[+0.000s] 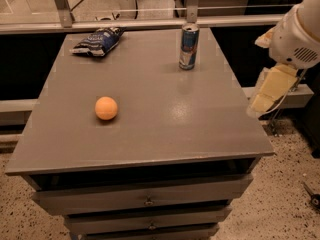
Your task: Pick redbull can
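In the single camera view, the redbull can stands upright and untouched near the far edge of a grey table. It is well apart from the robot's gripper, which hangs beyond the table's right side, below the white arm and nearer the camera than the can. Whether the gripper is apart or together cannot be told from this angle, and nothing is seen in its hold. A dark blue snack bag lies farther from the gripper than the can, at the far left corner. An orange ball sits across the tabletop from the gripper. On this evidence the pick looks barely begun: the reach, grasp and lift are all yet to come.
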